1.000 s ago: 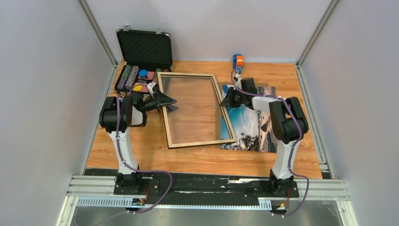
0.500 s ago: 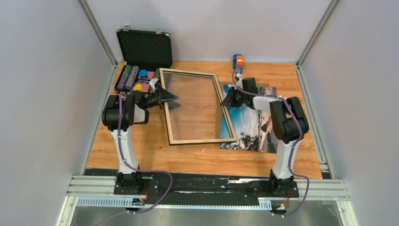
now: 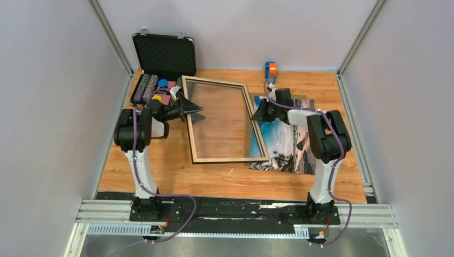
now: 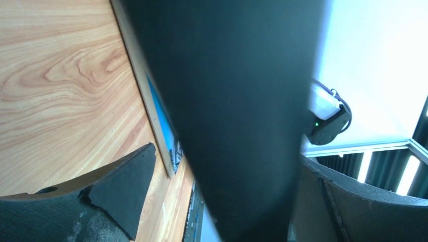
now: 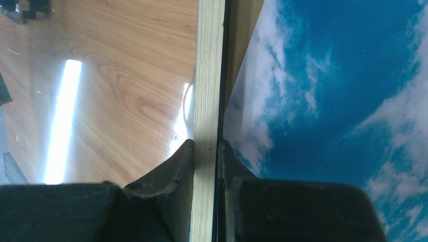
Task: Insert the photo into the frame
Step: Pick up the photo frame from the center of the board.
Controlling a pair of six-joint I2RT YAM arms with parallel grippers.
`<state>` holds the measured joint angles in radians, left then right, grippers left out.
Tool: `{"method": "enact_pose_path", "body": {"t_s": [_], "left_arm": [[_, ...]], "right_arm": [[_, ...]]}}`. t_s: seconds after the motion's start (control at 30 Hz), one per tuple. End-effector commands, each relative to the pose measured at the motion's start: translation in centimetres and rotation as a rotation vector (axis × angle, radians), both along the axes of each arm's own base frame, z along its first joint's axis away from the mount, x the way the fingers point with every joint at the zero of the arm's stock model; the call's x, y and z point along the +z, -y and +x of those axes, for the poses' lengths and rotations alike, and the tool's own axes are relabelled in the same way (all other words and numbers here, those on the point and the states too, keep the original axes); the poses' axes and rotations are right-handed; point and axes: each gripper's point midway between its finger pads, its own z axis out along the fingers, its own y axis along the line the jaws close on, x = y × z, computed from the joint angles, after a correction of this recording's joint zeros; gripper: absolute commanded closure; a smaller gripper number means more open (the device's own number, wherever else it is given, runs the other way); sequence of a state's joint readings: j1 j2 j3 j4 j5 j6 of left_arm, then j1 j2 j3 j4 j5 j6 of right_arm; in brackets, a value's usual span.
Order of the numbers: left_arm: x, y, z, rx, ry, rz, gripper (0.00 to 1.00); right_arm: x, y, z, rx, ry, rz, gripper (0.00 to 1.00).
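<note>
The frame (image 3: 227, 159) is being held at the middle of the bench (image 3: 160, 168), pale face up, with its long sides running near to far. It is being met from both sides.

The right gripper (image 3: 257, 114) is being kept at the far part of the right bar. In the right wrist view the right gripper (image 5: 206, 146) is being pressed together on that pale bar (image 5: 209, 75), one finger on each face, with no gap showing.

The left gripper (image 3: 191, 110) is being held at the far part of the left bar. In the left wrist view the left gripper (image 4: 227, 154) is being kept apart, with the black face of the frame (image 4: 237, 101) crossing between its fingers (image 4: 121, 191). Bench and a blue strip are being shown in the gap beside the left finger, while the right finger is being touched or nearly touched by the black face.

The photo (image 3: 286, 142) is being left flat on the bench at the right, beneath the right arm. Its left edge is being overlapped by the right bar of the frame. Its sky and clouds (image 5: 328, 75) are being seen just right of the clamped bar.

The open case (image 3: 163, 56) is being left at the far left corner, just beside the left gripper.
</note>
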<state>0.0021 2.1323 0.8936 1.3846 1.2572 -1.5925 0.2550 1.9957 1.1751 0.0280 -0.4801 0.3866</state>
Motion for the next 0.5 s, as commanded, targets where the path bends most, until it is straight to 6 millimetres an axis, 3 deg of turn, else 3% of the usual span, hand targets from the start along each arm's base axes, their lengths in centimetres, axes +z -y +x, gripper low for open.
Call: {"method": "enact_pose_path", "body": {"t_s": [0.0,0.03,0.07,0.1,0.13,0.27,0.47], "left_arm": [[2.1,-0.8,0.9,0.032,0.143,0.100,0.00],[2.7,-1.2,1.1,0.048,0.175,0.128,0.00],[1.3,-1.3,1.0,0.045,0.147,0.184,0.00],[1.8,-1.6,1.4,0.073,0.184,0.232,0.00],[0.2,-2.1,1.6,0.086,0.159,0.330,0.00],[-1.3,-3.8,0.9,0.099,0.139,0.554,0.00],[-3.8,-4.7,0.1,0.100,0.091,0.643,0.00]], "right_arm": [[0.5,-2.3,-0.9,0.083,0.007,0.030,0.98],[0.7,-2.3,-0.8,0.083,0.008,0.030,0.98],[0.8,-2.3,-0.8,0.083,0.011,0.029,0.97],[0.9,-2.3,-0.7,0.083,0.013,0.029,0.97],[0.9,-2.4,-0.7,0.084,0.014,0.027,0.96],[0.9,-2.2,-0.7,0.081,0.014,0.023,0.93],[0.9,-2.3,-0.6,0.081,0.012,0.023,0.82]]}}
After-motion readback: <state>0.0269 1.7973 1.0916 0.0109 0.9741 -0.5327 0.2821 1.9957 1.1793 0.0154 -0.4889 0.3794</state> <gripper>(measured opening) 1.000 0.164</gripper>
